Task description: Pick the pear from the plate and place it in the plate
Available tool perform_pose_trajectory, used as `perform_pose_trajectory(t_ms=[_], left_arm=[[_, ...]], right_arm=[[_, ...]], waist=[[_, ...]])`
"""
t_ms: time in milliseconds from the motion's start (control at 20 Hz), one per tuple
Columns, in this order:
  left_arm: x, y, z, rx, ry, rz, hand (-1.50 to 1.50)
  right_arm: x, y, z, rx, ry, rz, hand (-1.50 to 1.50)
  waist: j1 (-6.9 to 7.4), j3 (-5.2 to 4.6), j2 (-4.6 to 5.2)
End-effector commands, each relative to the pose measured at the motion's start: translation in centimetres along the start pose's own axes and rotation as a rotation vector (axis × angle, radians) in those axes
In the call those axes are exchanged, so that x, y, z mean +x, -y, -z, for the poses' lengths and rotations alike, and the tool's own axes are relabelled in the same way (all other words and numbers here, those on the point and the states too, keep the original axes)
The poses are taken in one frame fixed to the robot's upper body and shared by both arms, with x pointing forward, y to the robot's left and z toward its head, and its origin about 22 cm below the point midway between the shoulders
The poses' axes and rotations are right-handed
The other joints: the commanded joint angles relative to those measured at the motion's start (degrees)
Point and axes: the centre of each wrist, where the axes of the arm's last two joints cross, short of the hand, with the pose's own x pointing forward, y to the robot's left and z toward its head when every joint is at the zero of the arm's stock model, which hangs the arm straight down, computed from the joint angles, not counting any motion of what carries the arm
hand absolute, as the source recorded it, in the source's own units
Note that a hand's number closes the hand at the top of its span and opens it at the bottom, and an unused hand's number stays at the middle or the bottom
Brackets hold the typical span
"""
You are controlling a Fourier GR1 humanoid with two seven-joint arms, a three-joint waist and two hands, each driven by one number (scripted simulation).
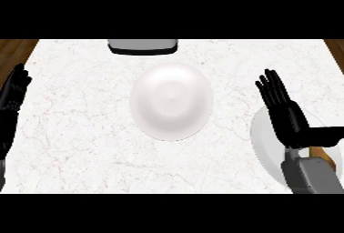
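A white plate (172,101) lies in the middle of the marble counter with nothing on it. A second white plate (263,136) sits at the right edge, largely covered by my right hand (289,119), which hovers over it with fingers straight and thumb out to the right, open. Part of the brown pear shows on that plate, between my right hand and forearm; the rest is hidden. My left hand (13,93) rests at the left edge, fingers up and open.
A grey, black-rimmed object (143,46) stands at the counter's far edge, above the middle plate. Brown wood floor (17,48) shows past the counter's far corners. My right forearm (312,175) enters from the lower right.
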Motion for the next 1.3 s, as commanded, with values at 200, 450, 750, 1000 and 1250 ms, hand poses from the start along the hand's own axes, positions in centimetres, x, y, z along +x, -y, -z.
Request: perform_pose_trajectory(t_ms=[200,450,750,1000,1250], left_arm=[[-4.5,0.6,-4.0,-0.002,-0.193,0.074,0.0],[-5.5,2.0,-5.5,-0.064,-0.279,0.024,0.0],[-7.2,3.6,-7.2,-0.052,-0.311,0.041,0.0],[-6.6,1.8,-6.8,-0.052,-0.293,0.024,0.0],[-6.6,3.1,-7.2,-0.062,-0.276,0.032,0.0]], right_arm=[[1.5,8.9,0.1,-0.376,-0.203,0.377,-1.5],[4.6,15.1,-2.6,-0.741,-0.265,-0.148,-1.5],[7.5,13.1,-6.2,-0.846,-0.159,-0.1,-1.5],[11.9,14.1,-6.8,-0.635,-0.354,-0.157,-1.5],[14.3,15.1,-6.0,-0.436,-0.596,-0.353,-1.5]], waist=[[-0.35,-0.71,-1.37],[-0.83,-0.84,-1.74],[-1.69,-0.81,-2.08],[-1.0,-0.78,-1.99],[-0.49,-0.81,-1.84]])
